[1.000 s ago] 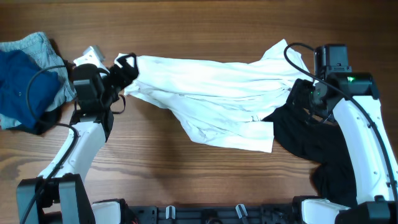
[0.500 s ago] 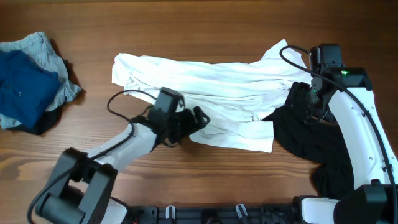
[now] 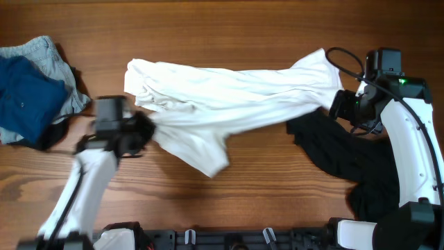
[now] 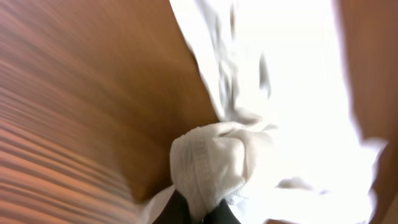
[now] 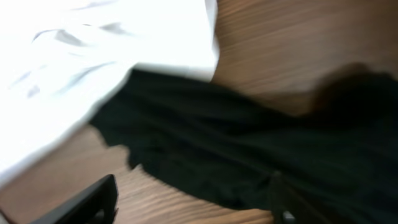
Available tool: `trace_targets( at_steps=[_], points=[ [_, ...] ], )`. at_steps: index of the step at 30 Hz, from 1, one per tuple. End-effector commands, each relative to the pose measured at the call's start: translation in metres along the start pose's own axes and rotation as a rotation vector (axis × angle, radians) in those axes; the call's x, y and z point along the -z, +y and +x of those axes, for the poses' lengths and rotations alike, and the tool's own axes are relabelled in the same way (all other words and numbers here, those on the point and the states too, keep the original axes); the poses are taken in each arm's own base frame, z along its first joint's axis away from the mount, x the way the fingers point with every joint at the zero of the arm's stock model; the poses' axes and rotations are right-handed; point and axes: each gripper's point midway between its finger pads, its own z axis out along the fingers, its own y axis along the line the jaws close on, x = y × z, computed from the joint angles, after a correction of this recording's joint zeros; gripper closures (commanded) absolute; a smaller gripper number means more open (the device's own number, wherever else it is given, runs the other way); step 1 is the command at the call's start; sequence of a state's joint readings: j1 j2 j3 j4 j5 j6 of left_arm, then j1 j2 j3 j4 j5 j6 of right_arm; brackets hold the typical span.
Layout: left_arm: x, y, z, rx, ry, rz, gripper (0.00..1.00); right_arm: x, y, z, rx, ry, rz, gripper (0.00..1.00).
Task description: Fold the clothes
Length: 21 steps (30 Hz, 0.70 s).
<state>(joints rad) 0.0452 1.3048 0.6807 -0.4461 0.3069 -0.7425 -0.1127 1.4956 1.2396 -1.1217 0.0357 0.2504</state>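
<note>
Left arm (image 3: 83,180) has swung back to the left side since half a second ago, hauling the lower edge of the big crumpled white cloth garment (image 3: 229,97) with it. The flap that lay spread near the black one is now drawn into a narrow tail at mid-table. Right arm (image 3: 409,160) has barely moved; with the white cloth drawn away, more of the heap of black soft fabric (image 3: 347,163) shows.

Left gripper (image 3: 142,130): clamped on a wad of white fabric. Wrist view shows the bunch pinched between the dark fingers (image 4: 174,214). Motion-blurred.

Right gripper (image 3: 343,107): fingers spread wide, nothing between them. It hangs over black cloth, just beside the white garment's right end, and isn't holding it as far as I can see.

White garment lies across the middle of the brown wooden tabletop (image 3: 229,28), from far left to the right arm, twisted and rumpled, not flat. Its right end meets the black fabric's edge. Pile of blue and grey clothes (image 3: 28,90) sits far left, apart.

Handling, my read:
- **Material:** light, thin and limp. It follows whatever point gets pulled and ropes up. It likely won't slide far on wood, and it catches on itself.
- **Current grip:** a mid-edge wad grab like this drags the cloth rather than spreading it.
- **Better hold:** corners or shoulder seams, one per gripper at opposite ends, tensioned flat before any fold.
- **Watch for:** keep clear of the black cloth so it doesn't come along.
</note>
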Motion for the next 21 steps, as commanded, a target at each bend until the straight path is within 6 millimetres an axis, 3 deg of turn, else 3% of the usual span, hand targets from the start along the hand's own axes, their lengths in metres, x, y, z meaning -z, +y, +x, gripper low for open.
trace_targets(
  at_steps=[1, 2, 3, 4, 6, 8, 9, 10, 11, 12, 13, 15, 17, 21],
  points=[
    [0.03, 0.03, -0.036, 0.076, -0.104, -0.008, 0.84, -0.011, 0.032, 0.022, 0.182, 0.117, -0.176, 0.24],
    [0.029, 0.033, -0.027, 0.097, -0.058, -0.012, 0.82, -0.017, 0.032, 0.028, 0.185, 0.144, -0.173, 0.24],
    [0.028, 0.038, -0.016, 0.112, -0.013, -0.031, 0.66, -0.024, 0.032, 0.033, 0.191, 0.171, -0.169, 0.24],
    [0.028, 0.042, -0.008, 0.121, 0.019, -0.053, 0.6, -0.03, 0.033, 0.04, 0.203, 0.198, -0.171, 0.23],
    [0.027, 0.045, 0.005, 0.125, 0.062, -0.078, 0.73, -0.039, 0.039, 0.051, 0.216, 0.245, -0.206, 0.24],
    [0.025, 0.04, 0.013, 0.102, 0.088, -0.069, 0.8, -0.047, 0.051, 0.061, 0.239, 0.295, -0.269, 0.3],
    [0.024, 0.033, 0.018, 0.086, 0.108, -0.048, 0.9, -0.052, 0.054, 0.066, 0.242, 0.322, -0.268, 0.35],
    [0.023, 0.025, 0.024, 0.069, 0.135, -0.019, 0.94, -0.057, 0.056, 0.072, 0.253, 0.349, -0.263, 0.4],
    [0.021, 0.015, 0.033, 0.025, 0.158, 0.006, 0.96, -0.066, 0.064, 0.083, 0.276, 0.404, -0.275, 0.52],
    [0.018, 0.009, 0.036, -0.005, 0.16, 0.01, 0.96, -0.07, 0.07, 0.088, 0.287, 0.432, -0.292, 0.56],
    [0.016, 0.004, 0.04, -0.042, 0.161, 0.014, 0.96, -0.078, 0.076, 0.093, 0.301, 0.46, -0.296, 0.73],
    [0.01, -0.004, 0.046, -0.105, 0.154, 0.009, 0.96, -0.093, 0.082, 0.096, 0.293, 0.483, -0.272, 0.78],
    [0.002, -0.009, 0.054, -0.153, 0.163, -0.001, 0.96, -0.113, 0.086, 0.088, 0.257, 0.467, -0.261, 0.93],
    [-0.023, -0.009, 0.069, -0.19, 0.224, -0.028, 0.95, -0.142, 0.061, 0.069, 0.146, 0.413, -0.114, 0.92]
  ],
)
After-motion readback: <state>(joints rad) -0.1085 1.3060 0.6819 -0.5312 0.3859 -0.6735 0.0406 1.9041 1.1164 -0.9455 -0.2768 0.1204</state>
